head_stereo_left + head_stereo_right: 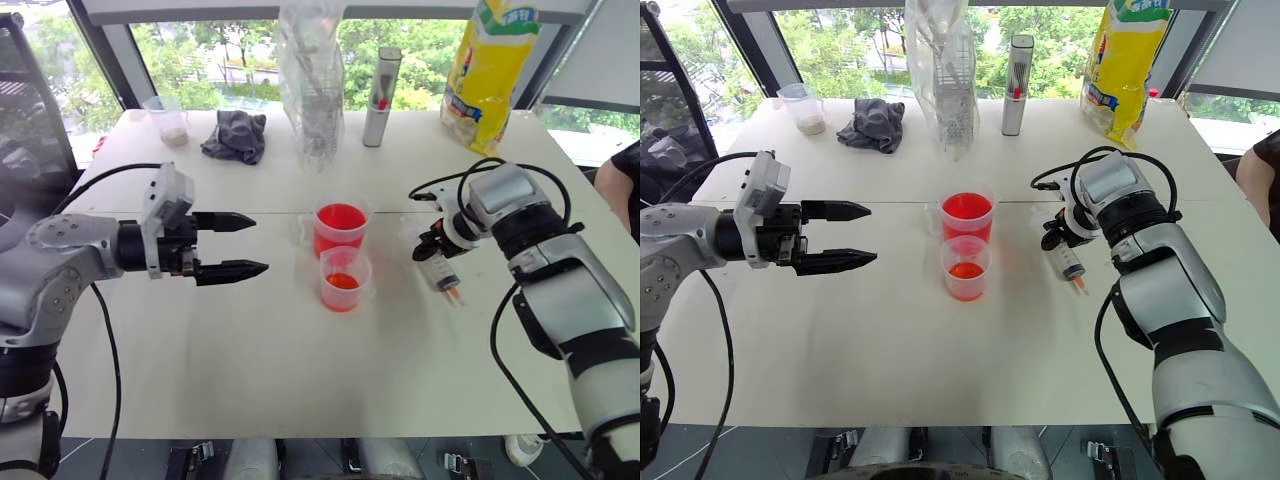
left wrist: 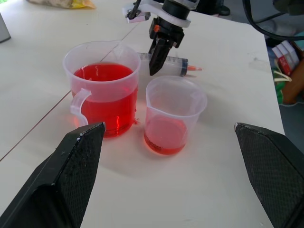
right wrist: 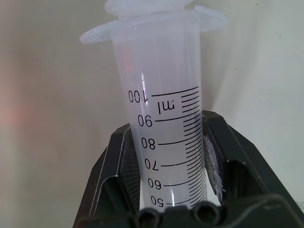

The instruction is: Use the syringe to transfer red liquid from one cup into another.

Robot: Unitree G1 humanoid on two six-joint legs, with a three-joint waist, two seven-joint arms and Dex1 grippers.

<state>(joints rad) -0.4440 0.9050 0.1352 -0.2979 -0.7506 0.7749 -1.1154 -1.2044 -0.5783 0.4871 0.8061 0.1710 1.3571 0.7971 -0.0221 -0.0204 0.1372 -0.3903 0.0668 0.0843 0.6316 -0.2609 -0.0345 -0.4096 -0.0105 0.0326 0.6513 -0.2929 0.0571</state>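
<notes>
The left gripper hovers over the table with its jaws spread wide and nothing between them, pointing toward the two cups.

At the table's middle stand the cups, touching or nearly so. The far cup — the one with a side handle — is more than half full of red liquid. The near cup holds only a shallow red layer at its bottom.

Just right of the cups lies the syringe, flat on the table, its red-stained tip pointing toward the near edge. The right gripper comes down on it from above, and the right wrist view shows both fingers pressed against the clear barrel by its upper scale marks — closed on the syringe, which rests on the table.

Along the far edge: a small cup, a grey cloth, a clear bag, a metal cylinder and a yellow bag.
</notes>
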